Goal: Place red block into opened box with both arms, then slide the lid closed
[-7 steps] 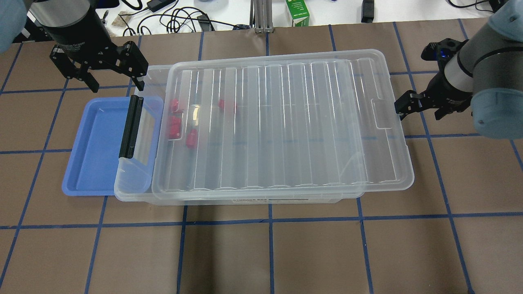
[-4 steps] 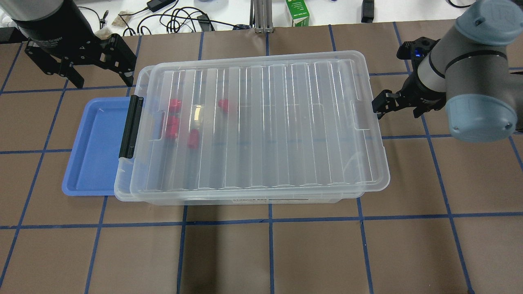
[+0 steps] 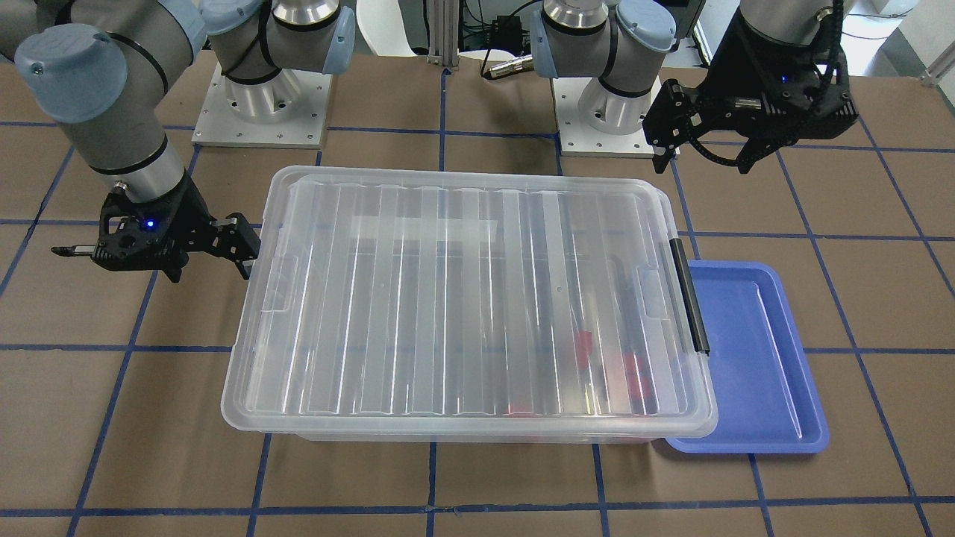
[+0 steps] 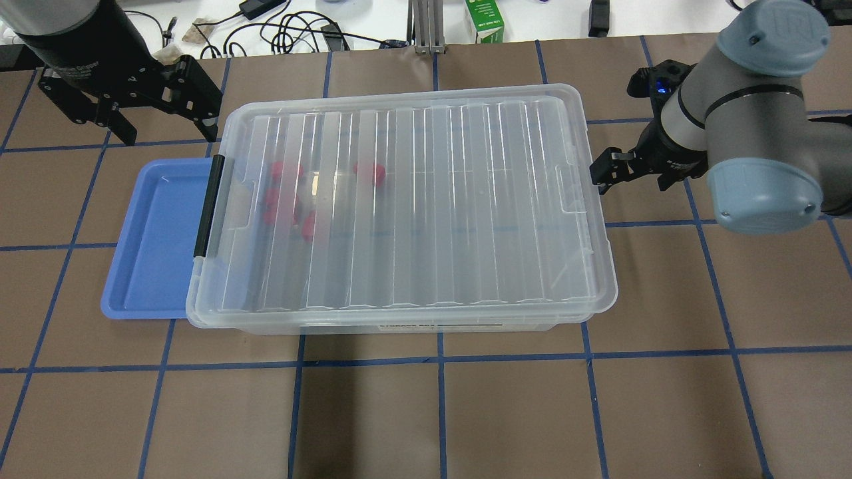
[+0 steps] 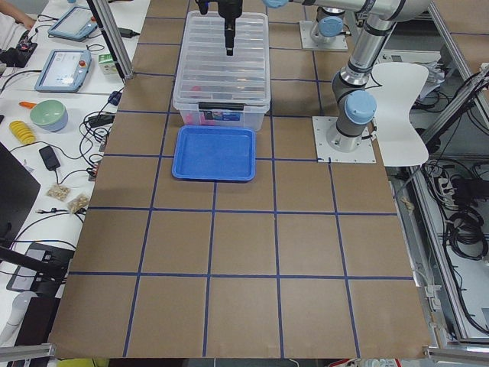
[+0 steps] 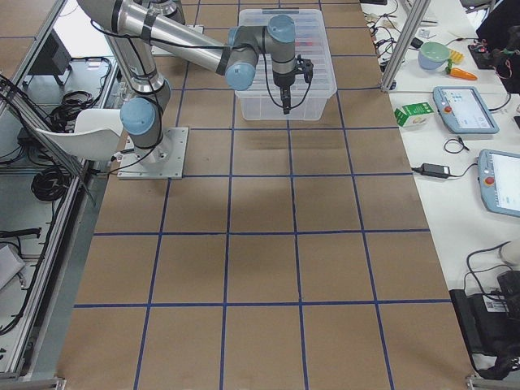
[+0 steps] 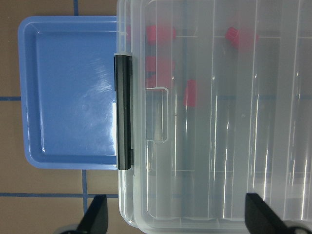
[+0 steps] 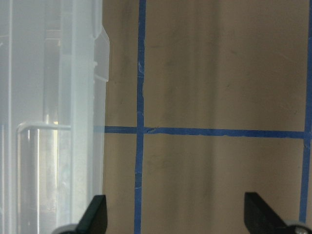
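Observation:
The clear box (image 4: pixel 399 326) lies across the table with its black clip bar (image 4: pixel 208 206) at the left end. The ribbed clear lid (image 4: pixel 432 199) rests on top, covers almost all of it and overhangs a little at the right. Several red blocks (image 4: pixel 369 171) (image 7: pixel 190 92) (image 3: pixel 627 373) lie inside near the clip end, seen through the lid. My right gripper (image 4: pixel 632 176) (image 3: pixel 207 257) is open, one finger against the lid's right short end (image 8: pixel 92 73). My left gripper (image 4: pixel 163 126) (image 3: pixel 703 160) hangs open and empty above the box's far left corner.
An empty blue tray (image 4: pixel 156 239) (image 7: pixel 68 92) sits against the clip end, partly under the box. A green carton (image 4: pixel 484 23) and cables (image 4: pixel 299 33) lie beyond the table's far edge. Bare brown table with blue grid lines stretches in front.
The lid has slid left along the box until it covers it, with the right gripper following behind. The left gripper rose a little, then stayed put.

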